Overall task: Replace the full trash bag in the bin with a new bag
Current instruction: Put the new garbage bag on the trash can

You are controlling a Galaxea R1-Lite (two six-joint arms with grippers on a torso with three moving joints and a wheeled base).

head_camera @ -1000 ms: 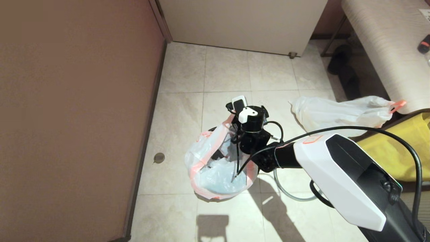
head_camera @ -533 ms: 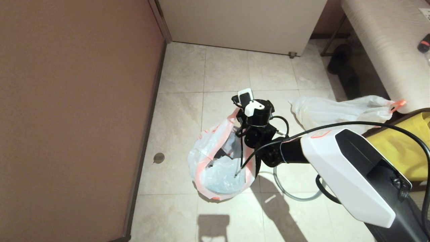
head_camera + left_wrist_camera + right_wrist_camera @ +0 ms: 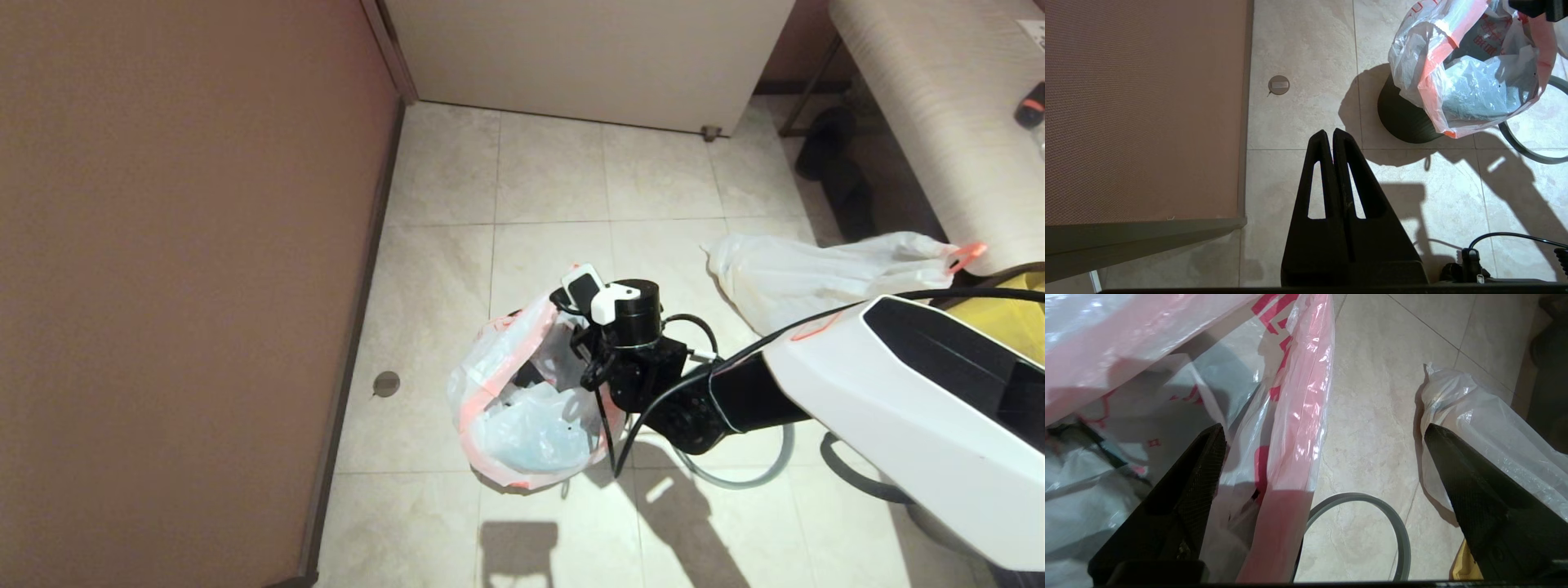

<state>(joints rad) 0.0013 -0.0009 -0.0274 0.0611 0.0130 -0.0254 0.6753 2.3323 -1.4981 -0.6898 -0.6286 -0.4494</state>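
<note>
The bin (image 3: 1400, 122) is a small black wastebasket on the tiled floor. The new bag (image 3: 522, 408), white with orange-red print and orange edges, hangs loosely in it. My right gripper (image 3: 1327, 445) is open and points down over the bag's right side, its wrist (image 3: 633, 327) above the rim. The bag's orange edge (image 3: 1298, 416) stands between the fingers, close to one of them. The full trash bag (image 3: 816, 273), plain white with an orange tab (image 3: 967, 255), lies on the floor to the right. My left gripper (image 3: 1333, 132) hangs shut over bare tiles, holding nothing.
The grey hoop (image 3: 735, 478) lies on the floor right of the bin. A yellow bag (image 3: 1020, 318) sits at the far right under a wood-grain table (image 3: 939, 122). A brown wall (image 3: 163, 245) runs along the left, with a floor drain (image 3: 386, 382) beside it.
My right arm has drawn back towards me, bringing the wrist beside the bag's right rim. Its jaws stayed open. The bag's mouth shifted slightly.
</note>
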